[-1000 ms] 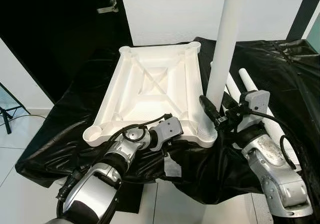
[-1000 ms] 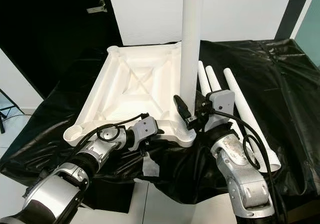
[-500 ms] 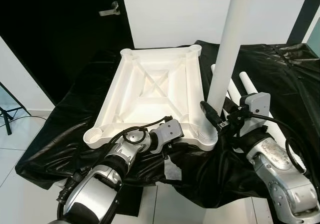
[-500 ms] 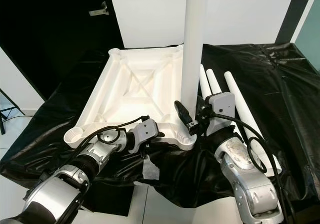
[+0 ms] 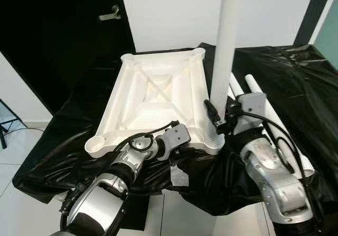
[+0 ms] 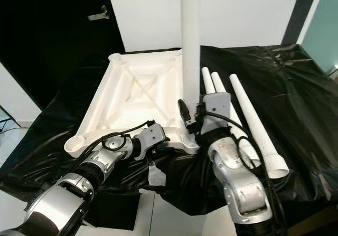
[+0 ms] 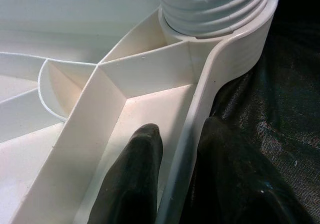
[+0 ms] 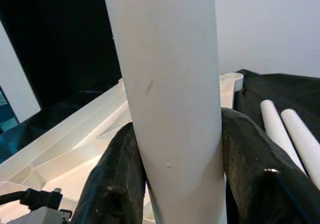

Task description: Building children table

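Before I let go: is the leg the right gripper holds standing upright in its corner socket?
Upright. The leg rises straight from the tabletop's near corner socket, the right gripper clamped around it.

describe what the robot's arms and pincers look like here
Both arms are silver metal with rounded, jointed segments and black cable loops running along them. Near each wrist sits a grey boxy module. The left pincer and right pincer each have two long, glossy black fingers with rounded tips. The right forearm's shell looks scuffed and mottled.
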Tool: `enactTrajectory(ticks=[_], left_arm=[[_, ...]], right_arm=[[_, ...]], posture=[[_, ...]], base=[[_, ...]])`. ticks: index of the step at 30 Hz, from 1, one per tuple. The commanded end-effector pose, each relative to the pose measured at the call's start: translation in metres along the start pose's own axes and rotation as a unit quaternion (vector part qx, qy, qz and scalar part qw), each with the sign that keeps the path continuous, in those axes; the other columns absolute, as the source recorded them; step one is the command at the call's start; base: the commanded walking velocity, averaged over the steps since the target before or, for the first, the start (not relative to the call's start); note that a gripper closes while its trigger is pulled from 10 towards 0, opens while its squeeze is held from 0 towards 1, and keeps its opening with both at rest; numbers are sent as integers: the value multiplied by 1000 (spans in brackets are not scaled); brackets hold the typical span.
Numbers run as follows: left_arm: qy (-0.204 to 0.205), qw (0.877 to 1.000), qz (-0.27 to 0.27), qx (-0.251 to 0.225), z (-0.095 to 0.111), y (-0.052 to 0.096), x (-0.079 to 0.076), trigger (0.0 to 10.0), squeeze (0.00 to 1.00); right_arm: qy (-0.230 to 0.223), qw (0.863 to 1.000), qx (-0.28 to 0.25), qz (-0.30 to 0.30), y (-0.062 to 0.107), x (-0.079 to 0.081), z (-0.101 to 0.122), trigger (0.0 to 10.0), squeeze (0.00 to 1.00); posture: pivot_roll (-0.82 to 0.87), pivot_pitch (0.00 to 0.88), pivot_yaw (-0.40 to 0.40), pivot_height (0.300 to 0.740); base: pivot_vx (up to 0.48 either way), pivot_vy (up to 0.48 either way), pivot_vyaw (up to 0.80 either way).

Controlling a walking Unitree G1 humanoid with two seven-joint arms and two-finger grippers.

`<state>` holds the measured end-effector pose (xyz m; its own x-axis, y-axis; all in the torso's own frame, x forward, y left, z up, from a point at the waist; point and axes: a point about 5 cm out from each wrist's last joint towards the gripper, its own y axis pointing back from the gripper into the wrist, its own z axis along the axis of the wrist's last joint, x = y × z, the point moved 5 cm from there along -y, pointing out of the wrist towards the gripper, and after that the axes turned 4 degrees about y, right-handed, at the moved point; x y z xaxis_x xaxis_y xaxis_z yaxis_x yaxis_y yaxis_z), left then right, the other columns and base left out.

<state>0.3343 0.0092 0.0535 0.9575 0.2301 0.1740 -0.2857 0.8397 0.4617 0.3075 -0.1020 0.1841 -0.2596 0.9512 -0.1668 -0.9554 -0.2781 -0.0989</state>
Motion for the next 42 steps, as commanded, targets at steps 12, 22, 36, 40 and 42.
enactTrajectory(ticks=[12,22,36,40,42], left_arm=[[42,998,-30,26,-29,-5,-29,10000,0],[43,998,-27,31,-33,-2,-29,10000,0],[50,998,-12,27,-33,-2,-28,10000,0],[51,998,-8,18,-30,-5,-29,10000,0],[51,999,-8,14,-28,-5,-30,10000,0]], right_arm=[[-5,983,87,-161,32,-31,-76,10000,0],[-29,979,57,-192,-2,-18,-68,10000,0],[0,985,35,-166,-9,-12,-65,10000,0],[-14,977,31,-209,-13,-19,-67,10000,0],[-14,970,36,-240,-16,-22,-72,10000,0]], posture=[[-47,46,59,740],[-4,46,74,740],[-11,26,42,740],[-3,37,39,740],[5,43,47,740]], base=[[0,0,0],[0,0,0],[0,0,0],[0,0,0],[0,0,0]])
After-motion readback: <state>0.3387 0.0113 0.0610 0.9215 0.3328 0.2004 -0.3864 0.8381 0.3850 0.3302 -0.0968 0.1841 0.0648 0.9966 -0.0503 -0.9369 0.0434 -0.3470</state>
